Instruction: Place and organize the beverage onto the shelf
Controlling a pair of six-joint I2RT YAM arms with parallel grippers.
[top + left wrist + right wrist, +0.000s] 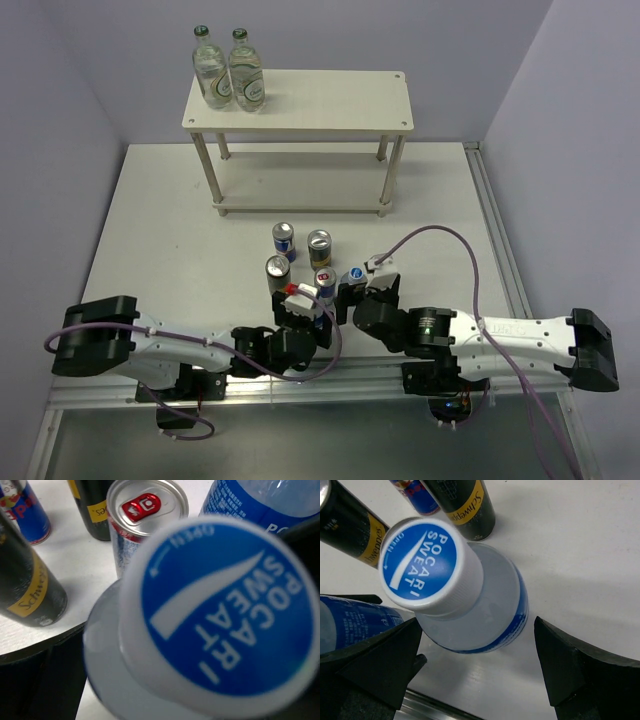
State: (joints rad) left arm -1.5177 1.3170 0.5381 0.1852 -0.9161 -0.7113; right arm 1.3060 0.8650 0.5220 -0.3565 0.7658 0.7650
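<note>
At the near edge of the surface (150, 220), I have the right pincer (477, 655) spread wide on either side of a standing water bottle (470, 595). Its pads are clear of the plastic, set, I judge, for a side grasp below the cap. The left pincer (312, 305) hangs over the second water bottle (220, 615). The blue-topped cap fills that wrist camera, but the jaws do not grip it. Just beyond, four cans (319, 243) stand upright in a loose cluster. Farthest back, the shelf (320, 105) carries only two green-capped glass bottles (228, 70) at its left end. Only the overhead view shows the shelf; only the wrist views let me read the labels.
</note>
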